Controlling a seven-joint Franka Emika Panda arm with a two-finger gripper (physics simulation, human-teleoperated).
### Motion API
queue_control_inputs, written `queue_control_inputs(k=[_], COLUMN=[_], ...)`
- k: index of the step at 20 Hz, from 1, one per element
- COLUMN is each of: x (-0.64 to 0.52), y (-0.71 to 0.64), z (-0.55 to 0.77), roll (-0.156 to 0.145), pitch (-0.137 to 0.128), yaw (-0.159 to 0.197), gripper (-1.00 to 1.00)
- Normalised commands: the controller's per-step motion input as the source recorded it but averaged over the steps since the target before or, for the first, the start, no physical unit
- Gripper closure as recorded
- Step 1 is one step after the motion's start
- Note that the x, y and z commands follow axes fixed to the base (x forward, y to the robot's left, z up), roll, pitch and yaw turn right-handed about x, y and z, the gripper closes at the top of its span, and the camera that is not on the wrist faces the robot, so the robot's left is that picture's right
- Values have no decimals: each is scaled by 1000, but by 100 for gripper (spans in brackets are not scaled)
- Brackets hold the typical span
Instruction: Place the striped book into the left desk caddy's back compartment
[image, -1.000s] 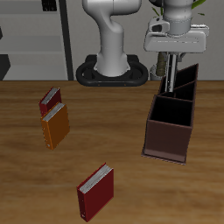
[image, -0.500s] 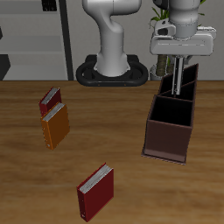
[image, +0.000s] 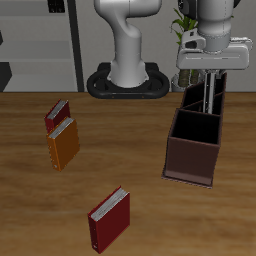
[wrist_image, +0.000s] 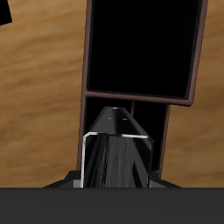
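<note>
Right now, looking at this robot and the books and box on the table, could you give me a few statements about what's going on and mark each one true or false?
1. The gripper hangs over the left desk caddy, at its back compartment. True.
2. The striped book lies flat on the table. False: it stands upright between the gripper's fingers, down in the back compartment.
3. Three other books lie on the table, apart from the caddy. True: the orange book, a dark red book just behind it, and another dark red book near the table's front edge.
4. The orange book is inside the caddy. False: it lies on the table, well away from the caddy.
</note>
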Motion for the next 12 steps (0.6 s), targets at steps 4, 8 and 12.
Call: queue_control_inputs(k=[4,8,12], x=[86,127,137], y=[127,36,7], z=[-176,-119,-165], roll=[23,8,-9], pitch=[34,14,46], yaw=[7,1,-8], gripper=[100,100,100])
